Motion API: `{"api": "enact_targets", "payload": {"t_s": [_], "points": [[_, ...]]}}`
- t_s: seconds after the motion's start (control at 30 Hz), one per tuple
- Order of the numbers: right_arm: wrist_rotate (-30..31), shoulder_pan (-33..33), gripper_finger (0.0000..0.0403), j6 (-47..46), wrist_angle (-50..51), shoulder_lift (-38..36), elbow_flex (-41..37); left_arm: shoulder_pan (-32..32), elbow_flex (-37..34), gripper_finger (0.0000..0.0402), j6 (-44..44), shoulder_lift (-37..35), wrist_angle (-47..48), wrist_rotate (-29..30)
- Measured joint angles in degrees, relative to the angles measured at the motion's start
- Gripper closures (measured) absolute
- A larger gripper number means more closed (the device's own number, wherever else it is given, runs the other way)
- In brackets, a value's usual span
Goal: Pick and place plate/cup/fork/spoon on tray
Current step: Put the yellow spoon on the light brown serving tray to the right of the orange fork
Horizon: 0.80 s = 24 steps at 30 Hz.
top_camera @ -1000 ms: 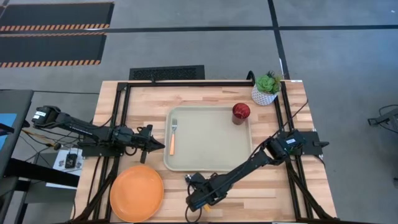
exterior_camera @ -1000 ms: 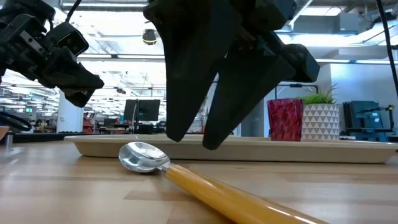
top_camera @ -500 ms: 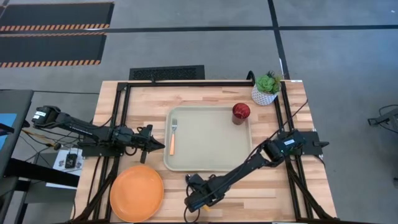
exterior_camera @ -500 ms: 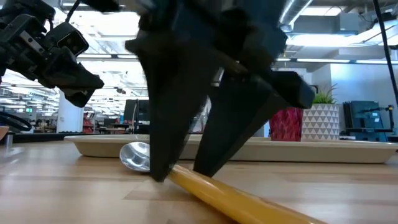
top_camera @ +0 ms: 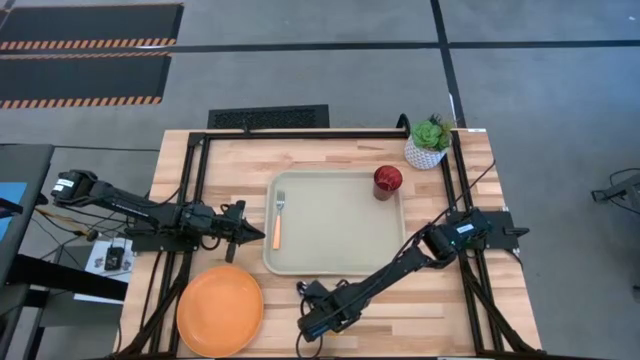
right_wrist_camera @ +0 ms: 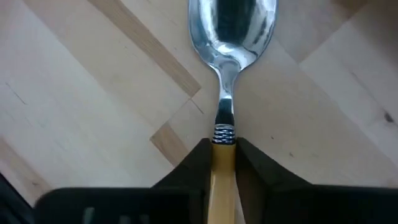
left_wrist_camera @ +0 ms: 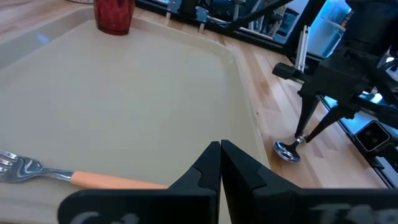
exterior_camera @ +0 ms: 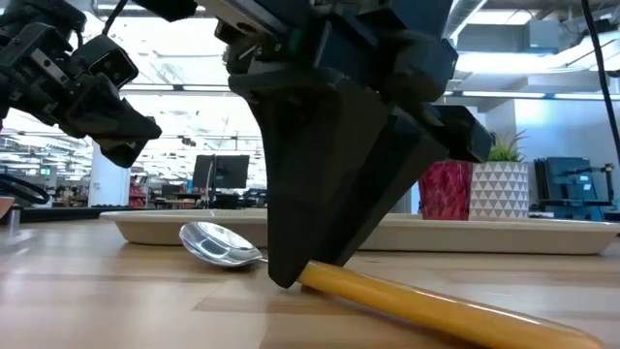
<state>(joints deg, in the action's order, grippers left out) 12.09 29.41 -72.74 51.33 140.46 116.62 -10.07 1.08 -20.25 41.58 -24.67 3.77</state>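
The spoon point(right_wrist_camera: 231, 37), silver bowl and orange handle, lies on the wood table near its front edge. My right gripper point(exterior_camera: 300, 276) stands over it, shut on its handle; from above, my right gripper point(top_camera: 306, 327) hides the spoon. The fork point(top_camera: 278, 220) lies along the left side of the beige tray point(top_camera: 340, 225). The dark red cup point(top_camera: 387, 181) stands in the tray's far right corner. The orange plate point(top_camera: 220, 310) rests flat on the table, at the near left. My left gripper point(left_wrist_camera: 220, 163) hovers shut just left of the tray, holding nothing. My right gripper pinches the spoon's orange handle point(right_wrist_camera: 222, 160) between its two fingers, at the end next to the metal neck. The fingers point(exterior_camera: 334, 194) come steeply from above and lie across the handle. The bowl point(exterior_camera: 218, 244) and the handle's free end point(exterior_camera: 484, 315) stay low at the table.
A white pot with a green plant point(top_camera: 430, 142) stands at the far right corner, beyond the tray. Black frame rails point(top_camera: 195, 190) run along the table's left, right and far sides. Bare wood lies between the plate and the spoon.
My right gripper has come down over the spoon and shut its fingers on the handle just behind the bowl. The spoon has turned a little on the table, its handle swinging round.
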Motion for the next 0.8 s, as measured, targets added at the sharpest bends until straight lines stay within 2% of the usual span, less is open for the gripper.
{"api": "enact_targets", "payload": {"t_s": [0.17, 0.37, 0.53, 0.6, 0.7, 0.8], "points": [[0.3, -0.2, 0.0349, 3.4, -1.1, 0.1, -0.1, 0.0, 0.0, 0.0401, -0.2, 0.0, 0.0, -0.3], [2.4, -0.2, 0.0351, 3.7, -1.8, -1.2, -0.4, 0.0, 0.0, 0.0401, -0.5, 0.0, 0.0, -0.3], [7.4, -0.7, 0.0353, 3.9, -2.9, -2.9, -0.5, 0.0, 0.0, 0.0401, -0.5, 0.0, 0.0, -0.2], [6.9, -1.1, 0.0353, 3.9, -3.8, -3.5, -0.4, 0.0, 0.0, 0.0401, -0.2, 0.0, 0.0, 0.1], [6.3, -1.4, 0.0353, 3.9, -4.9, -3.5, -0.4, 0.0, 0.0, 0.0401, 1.7, 0.0, -0.1, 2.2], [5.8, -2.0, 0.0353, 4.7, -5.0, -3.5, 1.1, 0.0, 0.0, 0.0401, 2.2, 0.0, -0.1, 7.9]]}}
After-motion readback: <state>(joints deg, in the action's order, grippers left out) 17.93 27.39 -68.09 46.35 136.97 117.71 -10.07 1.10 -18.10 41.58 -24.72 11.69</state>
